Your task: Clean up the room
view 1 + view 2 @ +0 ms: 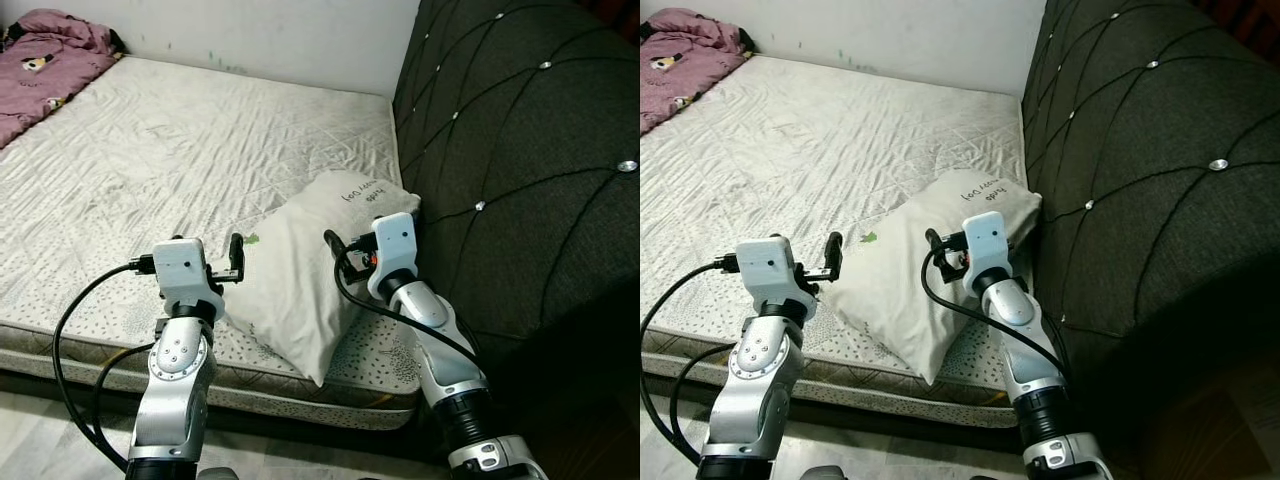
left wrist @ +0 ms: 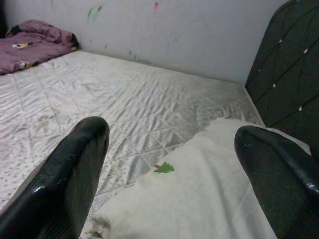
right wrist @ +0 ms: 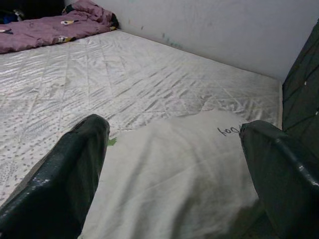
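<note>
Left eye view puts you at the head corner of the bed, with the white pillow (image 1: 310,270) lying askew on the mattress (image 1: 150,170), its far end against the dark tufted headboard (image 1: 520,150) and its near corner hanging just over the mattress edge. Your left gripper (image 1: 236,258) sits at the pillow's left edge and your right gripper (image 1: 338,256) over its right half, both raised just above the fabric; the wrist views show each pair of black fingers (image 2: 75,169) spread wide with nothing between them. The step in hand looks like taking hold of the pillow to straighten it, so bring both grippers down together and pinch a good fold of cloth on each side rather than skimming the surface, since soft fabric will slip out of a shallow bite. Keep the right arm clear of the headboard as you close, and lift evenly so the overhanging corner does not drag the pillow off the bed. A purple blanket (image 1: 45,60) is bunched at the far left corner of the mattress and probably needs tidying later. No bin, basket or other container is in sight, so this is straightening work on the bed itself.
</note>
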